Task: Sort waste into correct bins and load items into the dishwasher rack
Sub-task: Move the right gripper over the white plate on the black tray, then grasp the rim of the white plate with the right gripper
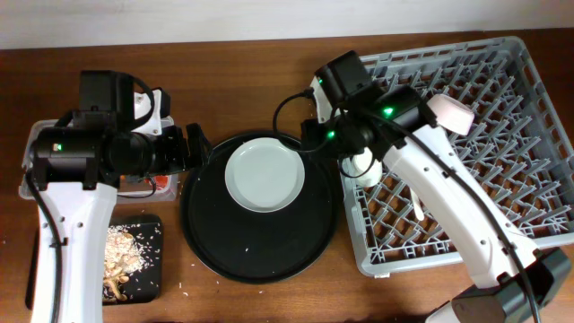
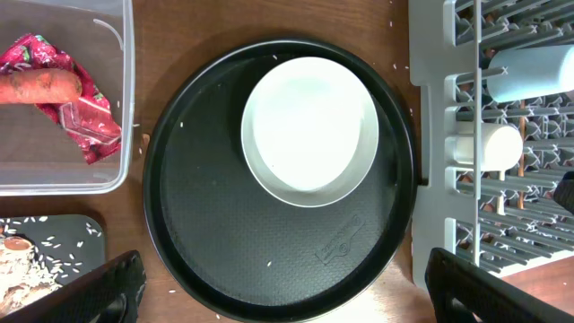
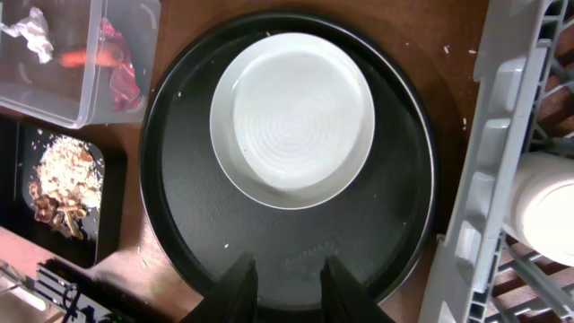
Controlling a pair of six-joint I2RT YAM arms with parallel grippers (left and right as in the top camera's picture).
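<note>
We find the plate (image 1: 263, 173) lying flat on the round tray (image 1: 215, 235), straight ahead of our right pincer (image 3: 288, 266), its jaws narrow and empty over the tray's rim, while the left pincer (image 2: 282, 269) gapes wide, farther from the rack (image 1: 502, 108).

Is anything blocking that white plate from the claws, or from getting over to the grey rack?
Nothing visible does. The plate lies alone on the round black tray, open to the left claw and right claw. Toward the rack it need only clear the tray's rim and the rack's wall.
</note>
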